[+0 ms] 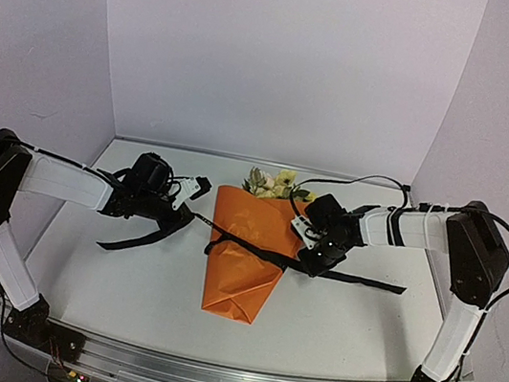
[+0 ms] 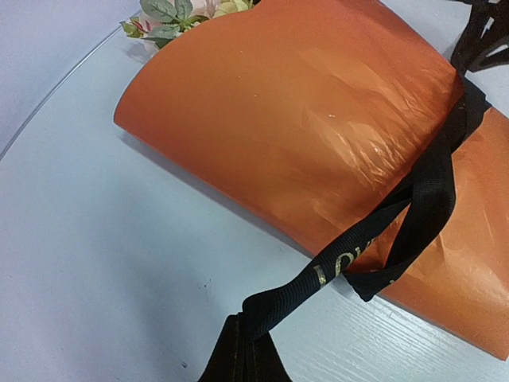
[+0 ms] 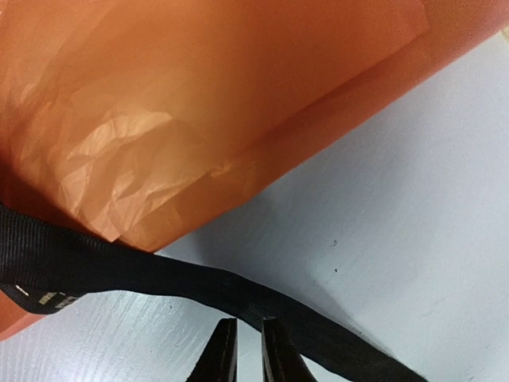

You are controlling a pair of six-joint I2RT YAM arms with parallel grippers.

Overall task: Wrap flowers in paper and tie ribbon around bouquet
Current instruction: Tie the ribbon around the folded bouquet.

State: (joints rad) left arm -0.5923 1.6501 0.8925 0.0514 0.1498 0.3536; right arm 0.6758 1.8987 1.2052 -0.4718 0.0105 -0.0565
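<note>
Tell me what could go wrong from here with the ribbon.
1. The right gripper seems to pinch only the edge of the ribbon, so it could slip out when pulled.
2. The ribbon lies loose across the bouquet with no knot visible. A pull from the left gripper, which holds it, might drag or roll the cone.

The bright orange cone of thin wrapping paper (image 1: 242,257) is plain, with paler glossy patches where it crinkles. The small bunch of pale yellow blossoms (image 1: 273,183) shows cream petals and grey-green leaves. The long flat black woven ribbon (image 2: 350,259) carries small gold lettering. The flat white worktop (image 1: 125,277) has a faint grain. The left arm (image 1: 58,179) and right arm (image 1: 418,227) have white links and black joints. The left end effector (image 2: 242,362) and right end effector (image 3: 246,342) are black.
</note>
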